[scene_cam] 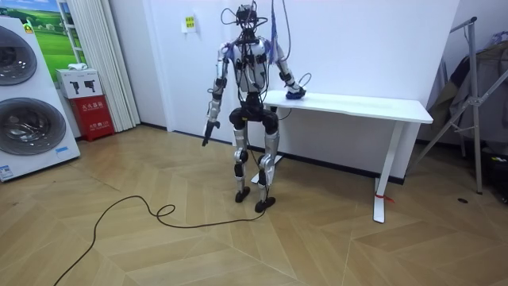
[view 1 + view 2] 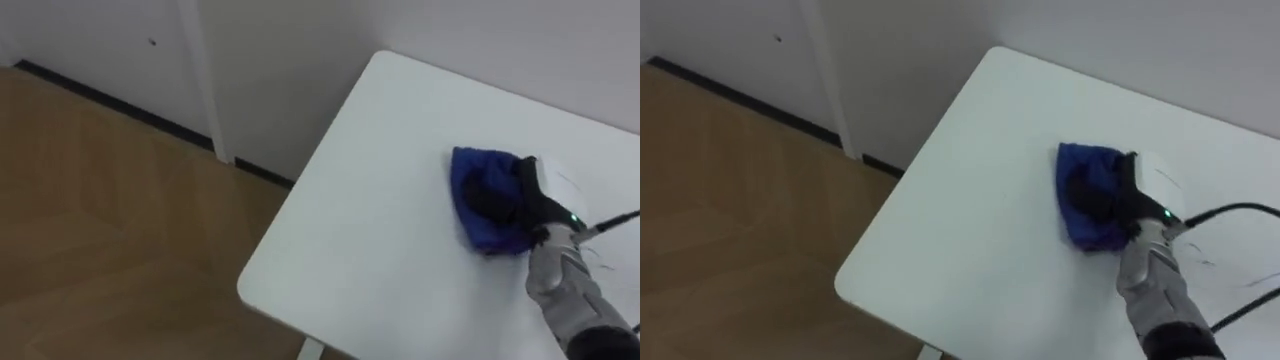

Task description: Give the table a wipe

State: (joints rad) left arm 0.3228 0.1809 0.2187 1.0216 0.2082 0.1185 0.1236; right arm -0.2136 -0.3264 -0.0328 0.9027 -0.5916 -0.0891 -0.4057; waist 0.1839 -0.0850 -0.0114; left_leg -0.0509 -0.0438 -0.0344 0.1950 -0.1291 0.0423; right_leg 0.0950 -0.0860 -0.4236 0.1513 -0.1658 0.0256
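Observation:
A crumpled blue cloth [image 2: 473, 212] lies on the white table [image 2: 380, 200], toward its far side near the wall. My right hand [image 2: 532, 198] comes in from the lower right and rests on the cloth's right part, dark fingers curled into the folds. The room view has me standing upright at the table's end on the room view's left, right arm stretched over the top to the cloth [image 1: 295, 93]. My left hand [image 1: 207, 133] hangs idle beside my thigh, fingers relaxed and pointing down.
The table's rounded near corner [image 2: 246, 284] overhangs the wood floor [image 2: 110, 220]. A white wall with a dark baseboard [image 2: 120, 105] runs behind. Two washing machines [image 1: 24, 103] and a red box [image 1: 94, 116] stand at the room view's left, a clothes rack [image 1: 476, 95] at its right.

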